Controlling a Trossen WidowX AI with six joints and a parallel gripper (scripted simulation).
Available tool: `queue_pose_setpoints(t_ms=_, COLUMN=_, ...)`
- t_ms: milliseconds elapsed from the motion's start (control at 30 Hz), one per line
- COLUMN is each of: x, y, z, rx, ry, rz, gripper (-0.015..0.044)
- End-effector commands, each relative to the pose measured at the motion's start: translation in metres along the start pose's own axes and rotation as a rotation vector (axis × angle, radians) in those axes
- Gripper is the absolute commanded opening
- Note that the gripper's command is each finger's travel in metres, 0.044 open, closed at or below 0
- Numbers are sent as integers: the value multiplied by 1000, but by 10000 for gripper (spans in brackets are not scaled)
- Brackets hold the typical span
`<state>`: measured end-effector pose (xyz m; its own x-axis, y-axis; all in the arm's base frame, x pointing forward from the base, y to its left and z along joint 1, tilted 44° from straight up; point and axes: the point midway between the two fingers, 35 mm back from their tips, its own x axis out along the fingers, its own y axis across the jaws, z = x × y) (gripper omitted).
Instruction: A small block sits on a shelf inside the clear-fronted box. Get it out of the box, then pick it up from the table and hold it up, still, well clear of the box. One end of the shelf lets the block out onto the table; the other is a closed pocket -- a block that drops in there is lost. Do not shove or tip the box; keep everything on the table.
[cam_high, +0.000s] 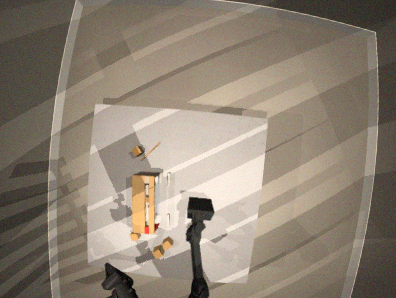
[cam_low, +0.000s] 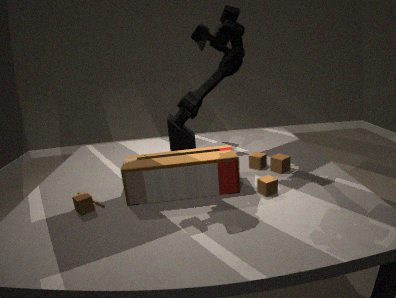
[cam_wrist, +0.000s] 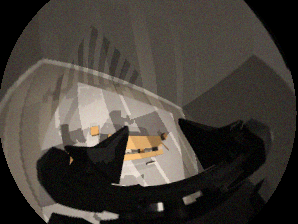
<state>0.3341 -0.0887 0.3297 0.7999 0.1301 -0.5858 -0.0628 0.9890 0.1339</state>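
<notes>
The box (cam_high: 137, 202) (cam_low: 172, 159) (cam_wrist: 145, 141) stands upright with a wooden slotted top and a red part at one end. Its see-through side faces the arm base in the top view. A small brownish patch shows inside the slot near mid-length in the top view and the wrist view; I cannot tell surely that it is the block on the shelf. My gripper (cam_low: 200, 44) (cam_wrist: 153, 124) is open and empty, raised high above the table and well away from the box. In the top view it shows at the lower left.
A loose wooden block (cam_high: 137, 151) (cam_low: 83, 204) (cam_wrist: 164, 136) and a thin stick (cam_high: 151, 150) (cam_low: 98, 202) lie beyond the box's non-red end. Several loose blocks lie near the red end, including one (cam_high: 135, 236) close to it and another (cam_high: 167, 243). The arm base (cam_high: 201, 206) (cam_low: 181, 136) stands beyond the see-through side.
</notes>
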Motion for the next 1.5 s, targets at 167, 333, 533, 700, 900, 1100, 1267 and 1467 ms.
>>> queue_pose_setpoints(t_ms=167, x=102, y=-33, z=-101, rx=545, ry=440, rz=138, gripper=400)
queue_pose_setpoints(t_ms=333, x=140, y=-38, z=-170, rx=899, ry=714, rz=173, gripper=400)
queue_pose_setpoints(t_ms=533, x=166, y=-31, z=-253, rx=1354, ry=1069, rz=160, gripper=400)
queue_pose_setpoints(t_ms=700, x=172, y=-16, z=-312, rx=1712, ry=1365, rz=102, gripper=400)
queue_pose_setpoints(t_ms=900, x=173, y=-14, z=-319, rx=1760, ry=1405, rz=90, gripper=400)
queue_pose_setpoints(t_ms=1100, x=176, y=-11, z=-322, rx=1760, ry=1404, rz=90, gripper=400)
queue_pose_setpoints(t_ms=1267, x=182, y=-7, z=-327, rx=1760, ry=1403, rz=89, gripper=400)
queue_pose_setpoints(t_ms=1467, x=188, y=-2, z=-333, rx=1760, ry=1403, rz=89, gripper=400)
